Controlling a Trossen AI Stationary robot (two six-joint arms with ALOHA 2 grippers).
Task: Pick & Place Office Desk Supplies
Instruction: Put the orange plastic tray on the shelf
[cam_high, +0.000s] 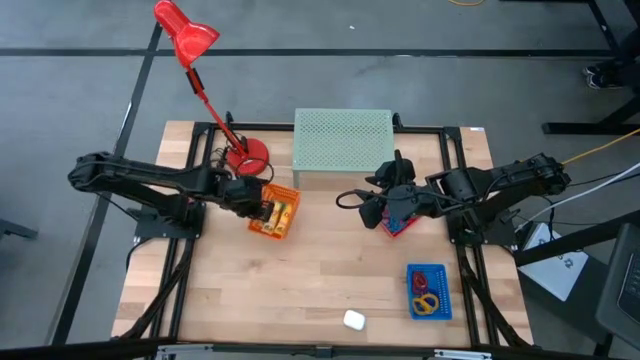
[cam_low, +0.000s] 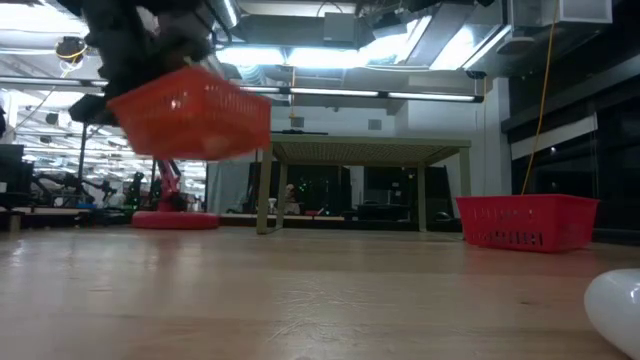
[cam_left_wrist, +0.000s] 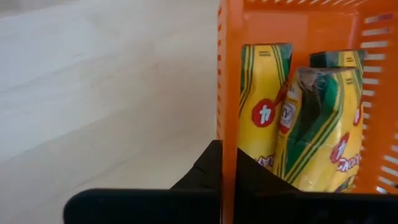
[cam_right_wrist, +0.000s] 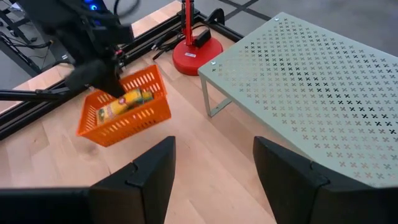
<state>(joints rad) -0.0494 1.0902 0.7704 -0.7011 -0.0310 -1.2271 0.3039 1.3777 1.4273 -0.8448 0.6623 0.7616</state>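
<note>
1. Left gripper (cam_high: 252, 205) reaching in from the table's left, clamped on the wall of the orange basket (cam_high: 275, 211).
2. Basket lifted clear of the table (cam_high: 320, 270), tilted, just in front of the lamp base (cam_high: 247, 157).
3. Inside, yellow tubes (cam_left_wrist: 311, 124) with green stripes, packed side by side.
4. Right gripper (cam_high: 372, 207) over the red basket (cam_high: 400, 224) beside the green riser (cam_high: 343, 145), fingers partly open, holding nothing.

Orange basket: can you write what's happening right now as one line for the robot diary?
left gripper: shut on orange basket, lifted off table | yellow tubes: inside it | right gripper: open, holding nothing, by green riser
</note>
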